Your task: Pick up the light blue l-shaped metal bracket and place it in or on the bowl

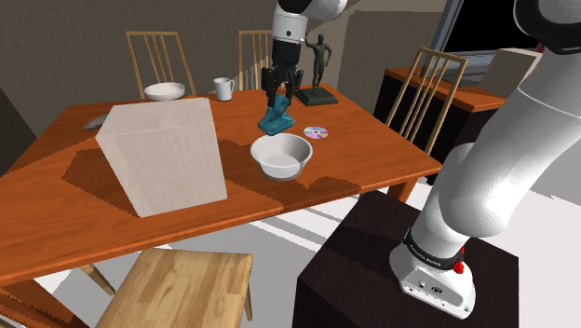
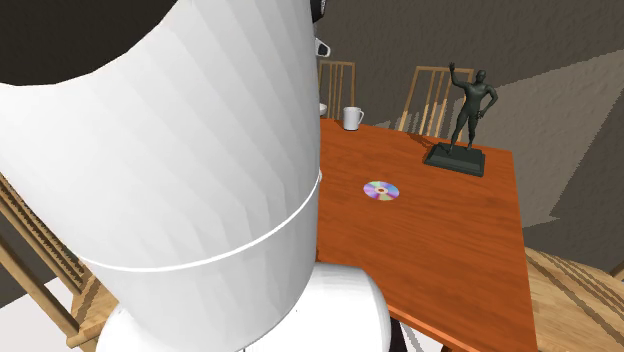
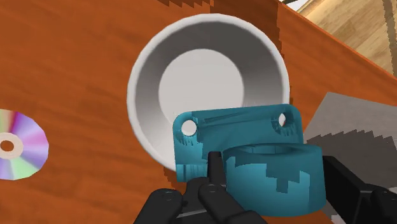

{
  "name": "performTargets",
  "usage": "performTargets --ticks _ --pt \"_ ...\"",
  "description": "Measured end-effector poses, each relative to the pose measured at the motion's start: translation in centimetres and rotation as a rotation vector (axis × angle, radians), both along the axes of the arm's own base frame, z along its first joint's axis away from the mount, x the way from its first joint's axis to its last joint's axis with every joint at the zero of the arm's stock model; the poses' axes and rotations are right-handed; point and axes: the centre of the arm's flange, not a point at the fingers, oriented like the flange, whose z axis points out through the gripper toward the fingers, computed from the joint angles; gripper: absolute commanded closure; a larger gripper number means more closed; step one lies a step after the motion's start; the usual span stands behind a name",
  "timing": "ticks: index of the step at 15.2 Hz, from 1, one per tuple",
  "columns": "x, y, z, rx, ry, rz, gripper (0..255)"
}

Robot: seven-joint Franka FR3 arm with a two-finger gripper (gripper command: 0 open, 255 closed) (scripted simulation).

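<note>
Claw and load. The two black fingers are closed on a teal-blue bracket, clasping its curved lower part. Its flat plate, pierced by two holes, stands out ahead of the fingers.

In the shoulder view the claw hangs from the arm with the bracket held just above the white bowl's far rim, apparently off the table.

In the wrist view the plate overlaps the near edge of the bowl, not its hollow centre.

Surroundings: a rainbow disc lies just beside the bowl. A dark statue, a white mug and a second bowl stand farther back. A large pale box stands on the shoulder view's left.

Progress, as judged: the pick-up is done. What remains is to bring the bracket over the bowl's centre, lower it and let it go.
</note>
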Motion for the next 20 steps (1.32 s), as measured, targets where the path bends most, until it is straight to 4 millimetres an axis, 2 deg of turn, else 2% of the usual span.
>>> performTargets --ticks 15,20 --pt "0.1 0.4 -7.9 0.000 0.001 -0.001 255" --pt "0.1 0.2 -8.5 0.000 0.000 -0.001 255"
